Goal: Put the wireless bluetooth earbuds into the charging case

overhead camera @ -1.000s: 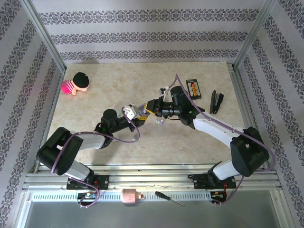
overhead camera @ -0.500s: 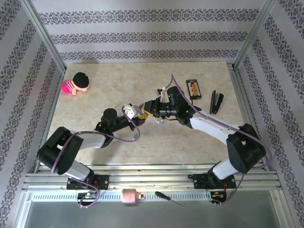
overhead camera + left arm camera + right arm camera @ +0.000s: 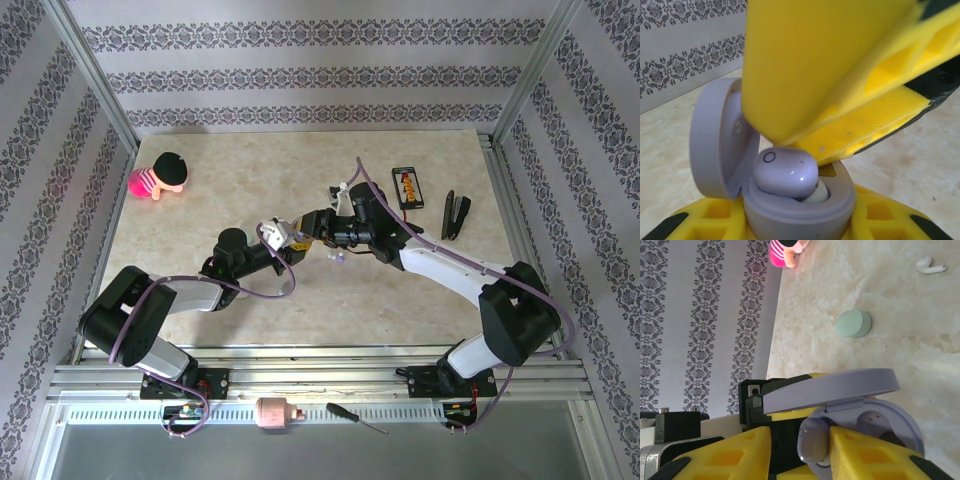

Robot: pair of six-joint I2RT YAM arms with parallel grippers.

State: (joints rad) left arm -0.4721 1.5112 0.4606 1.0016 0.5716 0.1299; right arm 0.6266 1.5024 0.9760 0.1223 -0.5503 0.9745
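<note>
lavender earbud (image 3: 785,172) released by right end effector (image 3: 800,447) in open case (image 3: 800,210).

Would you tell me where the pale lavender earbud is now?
The pale lavender earbud sits in the open lavender charging case, mid-table.

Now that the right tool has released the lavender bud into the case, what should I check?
1. Case lid open: ok.
2. Lavender case held by left tool: ok.
3. Lavender earbud released by right tool fingers: ok.
4. Bud in the case well: ok.
5. Bud fully seated: not ok, it sits proud.
6. Second well free: cannot tell.
</note>
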